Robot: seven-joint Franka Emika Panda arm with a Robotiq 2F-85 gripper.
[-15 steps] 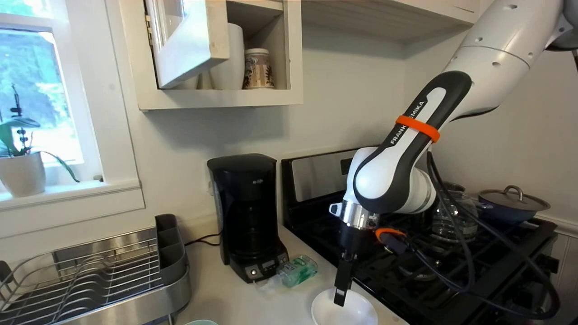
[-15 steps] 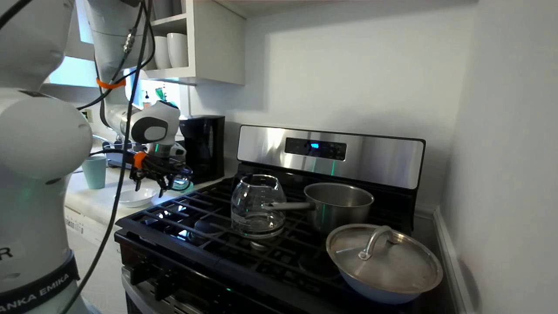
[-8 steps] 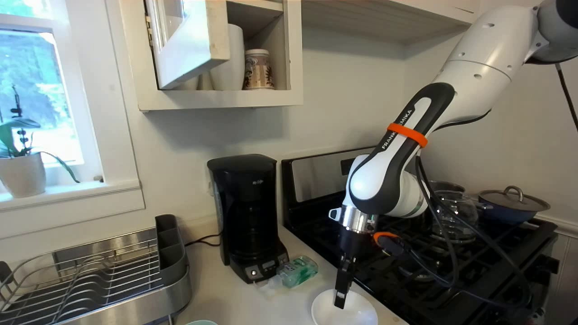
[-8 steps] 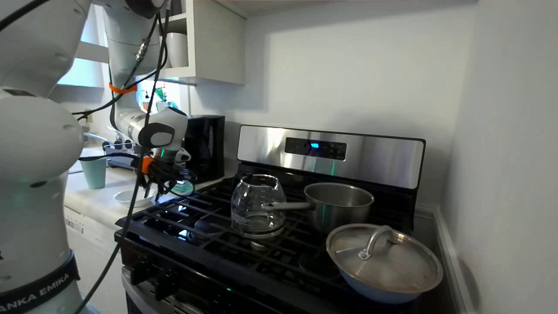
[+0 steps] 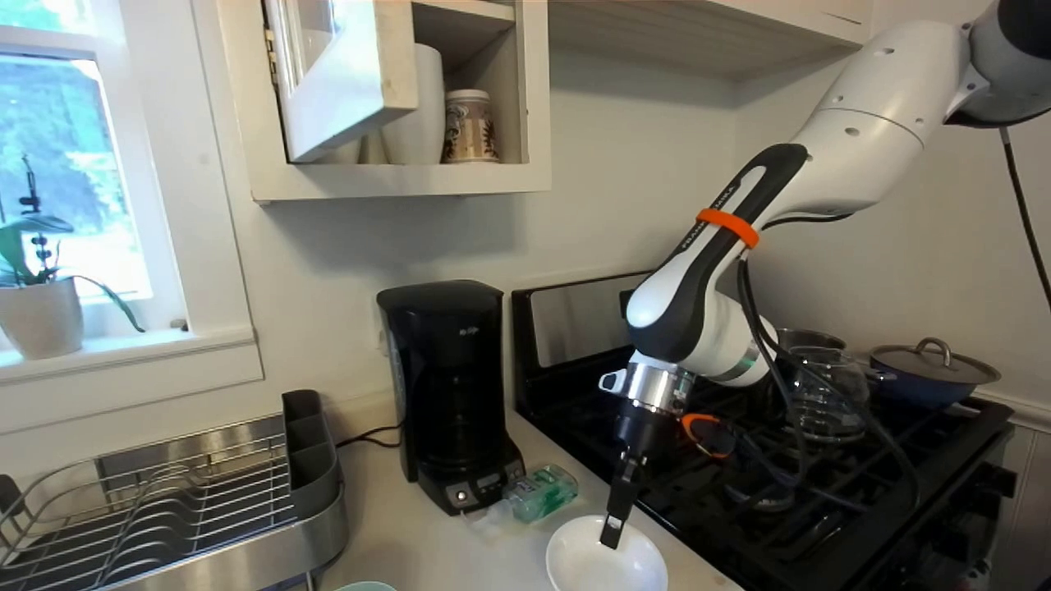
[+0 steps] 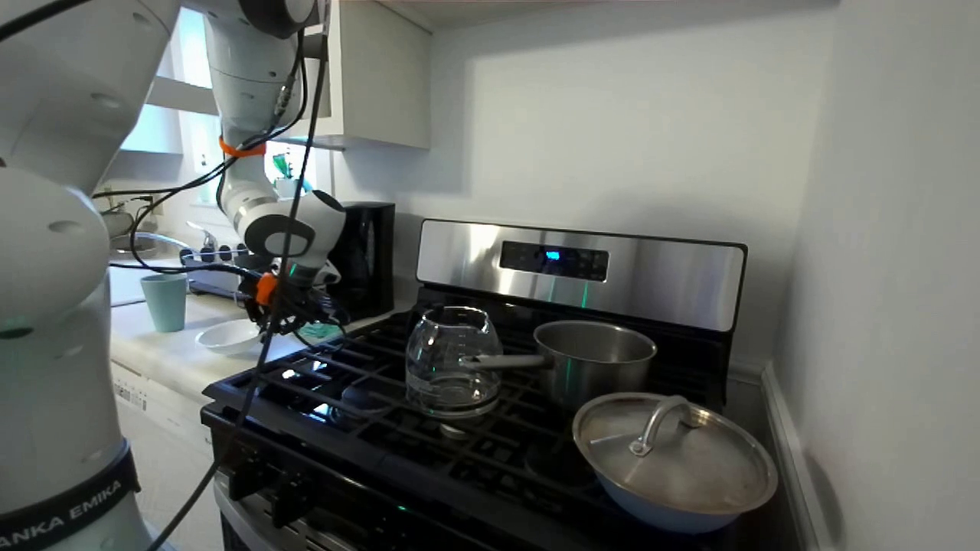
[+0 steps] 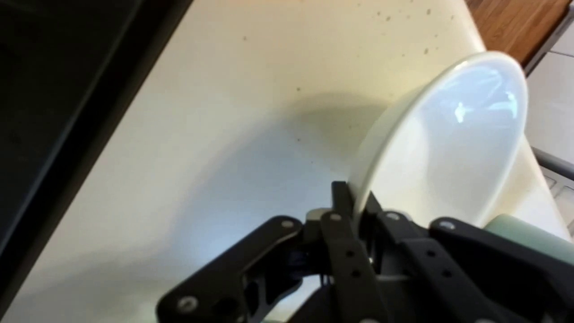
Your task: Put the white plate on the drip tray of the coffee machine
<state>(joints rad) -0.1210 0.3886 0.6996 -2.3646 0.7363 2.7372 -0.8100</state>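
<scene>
The glossy white plate (image 7: 439, 148) is tilted in the wrist view, its near rim pinched between the two fingers of my gripper (image 7: 357, 197). A wide shadow lies on the counter beside it, so the plate appears raised at least in part. In an exterior view the plate (image 5: 579, 566) shows at the bottom, with the gripper (image 5: 611, 538) coming down over its edge. The black coffee machine (image 5: 443, 361) stands behind and to the left of it there. Its drip tray (image 5: 460, 468), dark and hard to make out, lies under the overhanging top with nothing visible on it.
A green soap bottle (image 5: 543, 492) lies on the counter against the coffee machine's front corner. Left of the machine is a dish rack (image 5: 189, 501). The stove holds a glass carafe (image 6: 453, 367), a saucepan (image 6: 597, 360) and a lidded pan (image 6: 674, 467). A mint cup (image 6: 164, 302) stands on the counter.
The gripper's fingers have come together on the plate's rim. Plate and gripper have since shifted a little left and up in an exterior view, and the plate has tilted.
</scene>
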